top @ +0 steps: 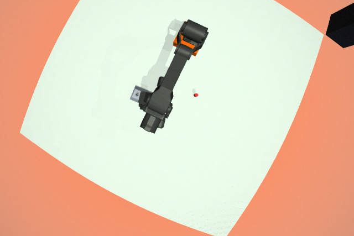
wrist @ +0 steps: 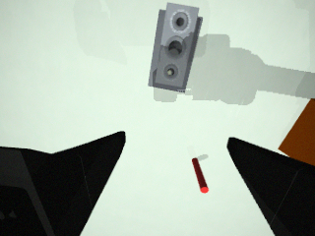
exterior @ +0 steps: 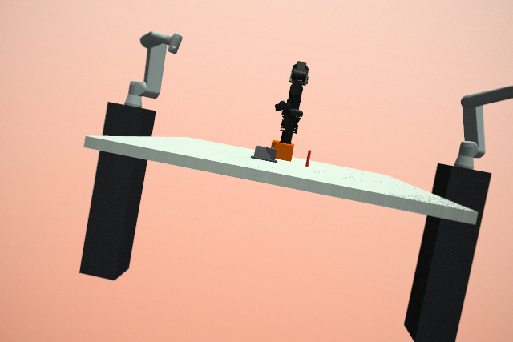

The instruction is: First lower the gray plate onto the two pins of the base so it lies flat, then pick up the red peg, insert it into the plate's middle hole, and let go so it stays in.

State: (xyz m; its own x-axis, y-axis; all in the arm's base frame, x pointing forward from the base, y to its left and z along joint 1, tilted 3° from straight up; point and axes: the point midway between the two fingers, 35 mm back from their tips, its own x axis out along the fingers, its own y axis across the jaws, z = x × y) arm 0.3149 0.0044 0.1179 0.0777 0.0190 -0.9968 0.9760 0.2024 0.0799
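The gray plate (top: 135,96) (exterior: 264,152) (wrist: 185,60) sits low on the darker base (exterior: 264,158) (wrist: 156,56) and looks flat. In the wrist view its three holes show in a row, with a small pale spot inside the hole nearest the fingers. The red peg (top: 196,94) (exterior: 308,158) (wrist: 200,175) stands upright on the table, apart from the plate. My gripper (wrist: 175,139) is wide open and empty, raised above the table. The peg shows between the fingers in the wrist view, but farther down. In the top view the arm covers the fingers and part of the plate.
The orange arm mount (top: 176,41) (exterior: 283,150) (wrist: 300,138) stands beyond the plate and peg in the exterior view. Two gray arms (exterior: 155,69) (exterior: 473,122) stand on dark pillars (exterior: 114,206) (exterior: 449,247) by the ends of the table (top: 186,156) (exterior: 165,143).
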